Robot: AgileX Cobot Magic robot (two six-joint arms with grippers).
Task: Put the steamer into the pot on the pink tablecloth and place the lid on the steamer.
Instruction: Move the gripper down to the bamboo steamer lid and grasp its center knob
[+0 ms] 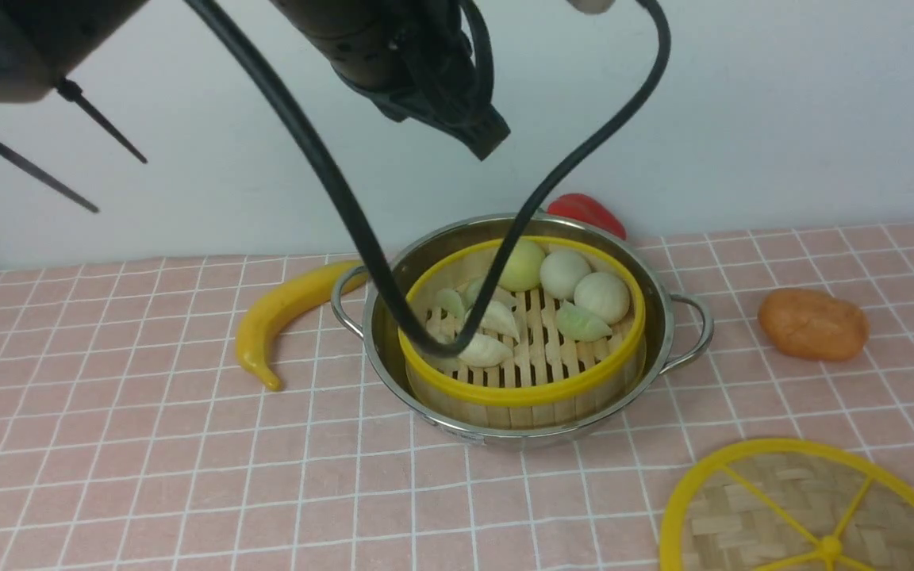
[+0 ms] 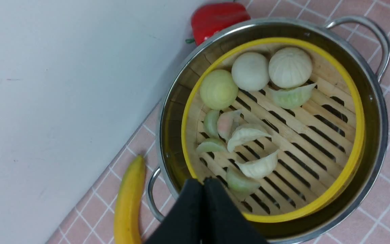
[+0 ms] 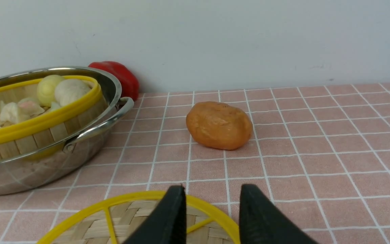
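The steamer (image 1: 520,394), a bamboo basket with a yellow rim and buns and dumplings inside, sits in the steel pot (image 1: 665,333) on the pink tablecloth (image 1: 147,444). My left gripper (image 1: 489,141) hangs above the pot's far left side, shut and empty; its black fingers (image 2: 203,181) are pressed together over the steamer's rim (image 2: 350,162). The lid (image 1: 758,507), a woven disc with a yellow rim and spokes, lies flat at the near right. My right gripper (image 3: 212,191) is open well above the table, on the near side of the lid's far edge (image 3: 127,213), and does not show in the front view.
A yellow banana (image 1: 282,317) lies left of the pot. A red pepper (image 1: 584,210) sits behind it against the white wall. An orange lump like a potato (image 1: 812,323) rests to the right. A black cable (image 1: 330,174) loops down in front of the pot.
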